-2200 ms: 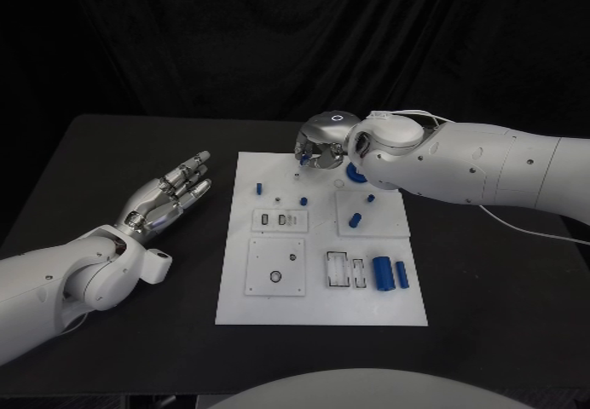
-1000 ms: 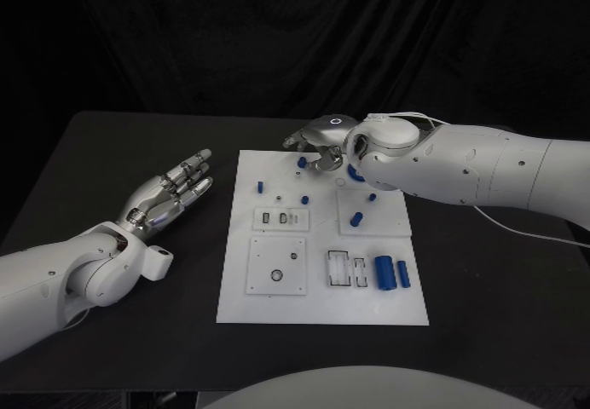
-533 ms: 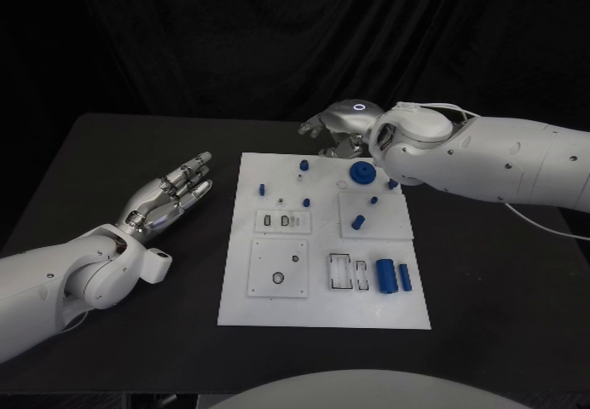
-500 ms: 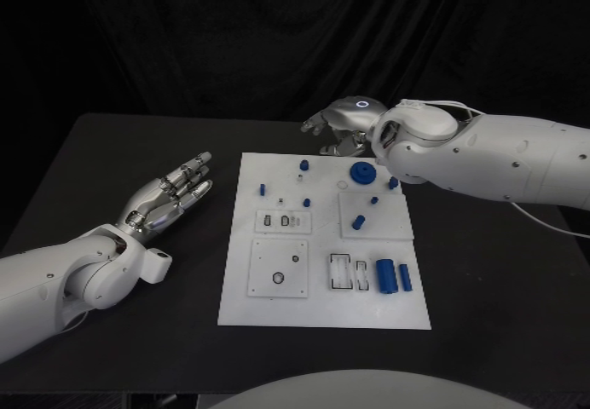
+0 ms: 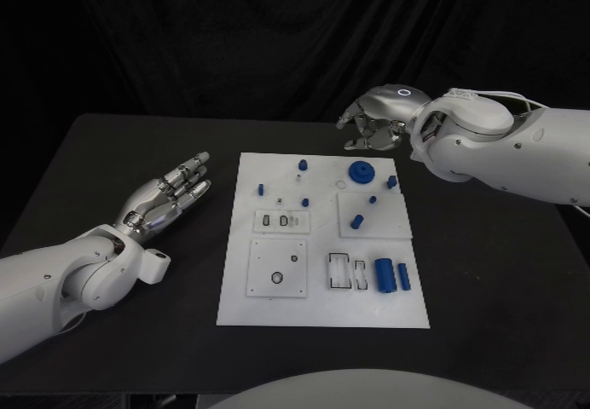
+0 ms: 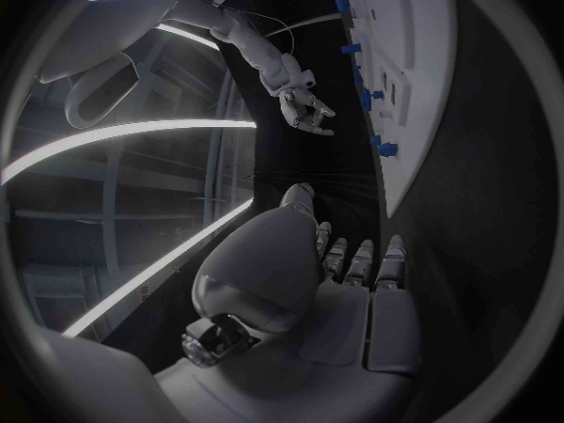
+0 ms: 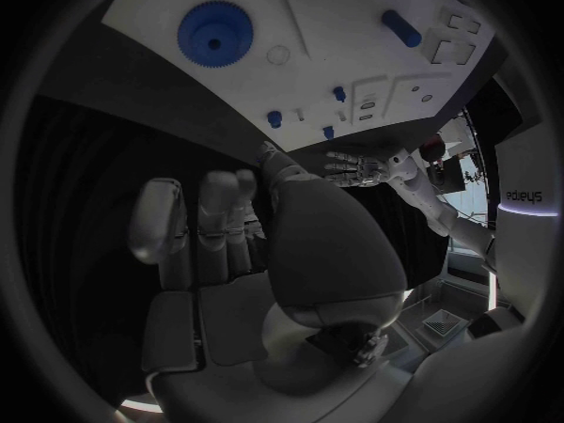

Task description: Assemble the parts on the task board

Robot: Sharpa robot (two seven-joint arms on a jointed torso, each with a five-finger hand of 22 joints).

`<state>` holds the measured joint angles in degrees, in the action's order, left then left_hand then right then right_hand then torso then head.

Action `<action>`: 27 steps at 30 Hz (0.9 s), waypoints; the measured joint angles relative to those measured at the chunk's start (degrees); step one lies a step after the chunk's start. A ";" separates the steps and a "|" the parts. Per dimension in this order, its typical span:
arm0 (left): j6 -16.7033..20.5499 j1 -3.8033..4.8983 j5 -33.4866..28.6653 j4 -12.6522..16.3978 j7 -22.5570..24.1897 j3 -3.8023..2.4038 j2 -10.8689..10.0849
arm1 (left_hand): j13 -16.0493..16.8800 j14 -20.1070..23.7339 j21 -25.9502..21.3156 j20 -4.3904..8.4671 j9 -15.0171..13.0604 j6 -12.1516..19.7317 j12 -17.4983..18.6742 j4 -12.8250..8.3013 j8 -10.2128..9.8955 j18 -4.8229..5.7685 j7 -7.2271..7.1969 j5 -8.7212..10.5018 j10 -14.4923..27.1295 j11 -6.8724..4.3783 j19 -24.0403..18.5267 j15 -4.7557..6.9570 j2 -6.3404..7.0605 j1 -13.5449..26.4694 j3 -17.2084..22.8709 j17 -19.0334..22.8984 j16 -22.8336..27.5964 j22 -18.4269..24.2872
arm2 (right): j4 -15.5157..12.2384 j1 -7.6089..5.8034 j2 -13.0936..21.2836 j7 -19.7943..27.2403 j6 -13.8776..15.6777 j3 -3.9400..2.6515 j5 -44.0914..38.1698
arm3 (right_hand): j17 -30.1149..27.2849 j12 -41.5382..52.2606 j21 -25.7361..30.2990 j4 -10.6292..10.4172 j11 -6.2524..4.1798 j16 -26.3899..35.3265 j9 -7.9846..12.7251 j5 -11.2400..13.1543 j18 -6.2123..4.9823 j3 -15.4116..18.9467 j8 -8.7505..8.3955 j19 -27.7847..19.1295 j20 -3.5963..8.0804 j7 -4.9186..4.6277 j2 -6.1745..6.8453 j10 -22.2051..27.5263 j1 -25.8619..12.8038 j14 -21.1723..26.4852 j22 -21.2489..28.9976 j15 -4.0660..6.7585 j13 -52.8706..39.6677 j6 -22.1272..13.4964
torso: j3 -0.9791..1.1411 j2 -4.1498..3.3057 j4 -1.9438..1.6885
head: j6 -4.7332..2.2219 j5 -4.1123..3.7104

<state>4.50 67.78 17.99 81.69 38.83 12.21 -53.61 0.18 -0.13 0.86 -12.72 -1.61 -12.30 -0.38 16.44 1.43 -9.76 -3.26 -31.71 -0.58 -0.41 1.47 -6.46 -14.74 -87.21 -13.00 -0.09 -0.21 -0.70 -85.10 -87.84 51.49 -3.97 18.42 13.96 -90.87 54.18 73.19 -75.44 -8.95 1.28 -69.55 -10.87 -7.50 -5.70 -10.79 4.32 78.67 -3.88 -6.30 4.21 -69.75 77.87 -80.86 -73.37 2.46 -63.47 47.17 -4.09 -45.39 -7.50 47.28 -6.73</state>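
several parts: small blue pieces lie scattered on the board (image 5: 322,311), likely light, stiff and slick.
gear (image 5: 361,171): near the board's far edge; best taken by its toothed rim.
right hand (image 5: 376,121): curled, holding nothing, beyond the far edge; earlier it was at a small blue piece left of the gear.
left hand (image 5: 170,194): flat, fingers spread, empty, beside the board, unmoved.

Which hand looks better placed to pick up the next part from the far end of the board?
Probably the right hand: it hovers empty just beyond the task board, close to the blue gear. The left hand is held open above the table beside the board's left edge, farther from those parts.
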 measured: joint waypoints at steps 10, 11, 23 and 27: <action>-0.07 0.00 0.00 -0.30 0.00 0.00 0.47 | 0.00 0.00 0.00 0.00 0.00 0.00 0.00 -0.17 0.00 0.00 0.00 0.00 0.20 0.19 0.00 0.00 0.00 0.00 0.16 0.00 0.00 0.00 | 2.07 2.03 0.10 -3.12 -2.97 0.17 -0.27 | 20.77 16.67 -8.25 -2.59 -0.46 -19.91 -0.44 0.10 3.09 2.71 -0.45 5.18 0.40 0.44 -0.30 -13.99 -4.06 -2.90 -1.58 0.30 -11.48 0.26 | 0.02 -0.09 0.12 | 0.01 0.21; -0.09 0.00 0.01 -0.32 0.00 0.00 0.48 | 0.00 0.00 0.00 0.00 0.01 0.00 0.00 -0.17 0.00 0.00 0.00 0.00 0.19 0.19 0.00 0.00 0.00 0.00 0.17 -0.01 0.00 0.00 | 2.21 2.18 0.10 -3.38 -3.23 0.18 -0.34 | 20.77 16.67 -8.59 -2.59 -0.46 -19.91 -0.28 0.32 3.06 2.91 -0.45 5.18 0.40 0.47 -0.21 -13.99 -4.38 -2.90 -1.58 0.30 -11.48 -0.29 | 0.05 -0.09 0.12 | 0.01 0.21; -0.23 0.00 0.01 -0.43 0.00 0.00 0.50 | 0.00 0.00 0.00 -0.21 0.01 0.00 0.00 -0.16 0.00 0.00 0.00 0.00 0.19 0.19 0.21 0.00 0.00 0.00 0.16 0.02 0.00 0.00 | 2.65 3.30 0.87 -5.53 -5.79 0.19 -1.02 | 20.77 16.67 -9.32 -2.65 -0.45 -20.32 -0.06 0.45 3.05 2.97 -0.45 5.18 0.40 0.51 -0.21 -13.99 -4.38 -2.90 -1.57 0.30 -11.47 -0.85 | 0.11 -0.13 -0.19 | 0.30 -0.32; -0.28 0.00 0.01 -0.48 0.00 0.00 0.57 | 0.00 0.00 0.00 -0.21 0.01 0.00 0.00 -0.16 0.00 0.00 0.00 0.00 0.19 0.19 0.21 0.00 0.00 0.00 0.16 0.04 0.00 0.00 | 2.57 3.45 1.22 -5.79 -6.17 0.20 -1.11 | 20.76 16.67 -9.32 -2.66 -0.45 -20.32 -0.06 -0.04 3.05 2.97 -0.45 5.18 0.40 0.51 -0.22 -13.99 -4.38 -2.90 -1.57 0.30 -11.46 -0.85 | 0.05 -0.13 -0.19 | 0.30 -0.32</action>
<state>4.22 67.78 18.00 81.20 38.83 12.21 -53.05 0.19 -0.13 0.86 -12.93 -1.60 -12.30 -0.38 16.27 1.43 -9.75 -3.26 -31.71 -0.39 -0.22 1.69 -6.45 -14.74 -87.21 -12.84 -0.05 -0.21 -0.69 -82.54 -84.39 52.71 -9.76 12.25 14.16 -91.98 74.94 89.86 -84.77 -11.61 0.82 -89.87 -10.93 -7.54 -2.65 -7.82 3.87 83.84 -3.48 -5.79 3.99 -83.74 73.49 -83.76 -74.94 2.76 -74.93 46.32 -4.04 -45.52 -7.69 47.58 -7.05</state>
